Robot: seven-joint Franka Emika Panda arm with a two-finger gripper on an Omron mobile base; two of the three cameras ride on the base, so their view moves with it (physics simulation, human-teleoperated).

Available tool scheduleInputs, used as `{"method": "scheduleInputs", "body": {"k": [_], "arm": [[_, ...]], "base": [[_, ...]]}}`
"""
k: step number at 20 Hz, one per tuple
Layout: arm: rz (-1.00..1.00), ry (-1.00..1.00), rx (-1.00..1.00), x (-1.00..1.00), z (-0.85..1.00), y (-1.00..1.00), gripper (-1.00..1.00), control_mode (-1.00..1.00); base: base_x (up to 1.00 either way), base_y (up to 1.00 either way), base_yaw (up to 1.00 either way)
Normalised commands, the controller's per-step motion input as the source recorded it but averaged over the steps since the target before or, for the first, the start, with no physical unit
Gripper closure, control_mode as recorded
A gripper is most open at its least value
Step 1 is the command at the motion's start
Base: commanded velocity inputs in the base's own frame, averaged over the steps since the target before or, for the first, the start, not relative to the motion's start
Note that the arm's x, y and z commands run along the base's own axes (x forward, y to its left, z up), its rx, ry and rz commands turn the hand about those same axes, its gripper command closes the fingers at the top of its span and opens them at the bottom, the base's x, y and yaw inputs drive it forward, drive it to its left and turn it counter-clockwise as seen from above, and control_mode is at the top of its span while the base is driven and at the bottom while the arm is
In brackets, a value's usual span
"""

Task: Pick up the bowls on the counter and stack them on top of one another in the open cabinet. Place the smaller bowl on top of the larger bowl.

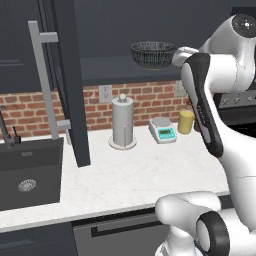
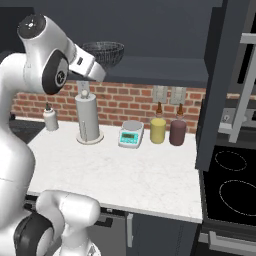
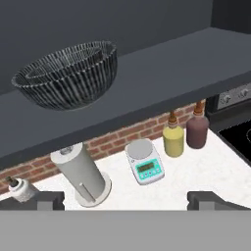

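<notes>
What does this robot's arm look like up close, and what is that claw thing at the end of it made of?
The arm is made of glossy, rounded white shells joined by dark charcoal bands at the joints, with round dark caps on the joint ends. A black strip runs along one white link. No loose cables show. The claw ends in two small, blocky dark grey fingers; what they are made of cannot be told.

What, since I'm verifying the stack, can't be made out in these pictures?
- smaller bowl: hand view, sunk in the larger bowl; just its rim shows.
- larger bowl's right side: left base view, behind the arm.
- scale reading: too small, every view.
- sink: left base view, cut by the left edge.
</notes>
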Motion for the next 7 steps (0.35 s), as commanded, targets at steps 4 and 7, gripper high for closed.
{"method": "scheduleInputs", "body": {"k": [4, 7], "arm": [[0.01, 0.10, -0.11, -0.67, -0.34, 0.00, -1.00, -1.00], [0.02, 0.12, -0.15, -0.61, -0.44, 0.00, -1.00, -1.00]], "base": [[0.00, 0.00, 0.00], [0.00, 0.00, 0.00]]}}
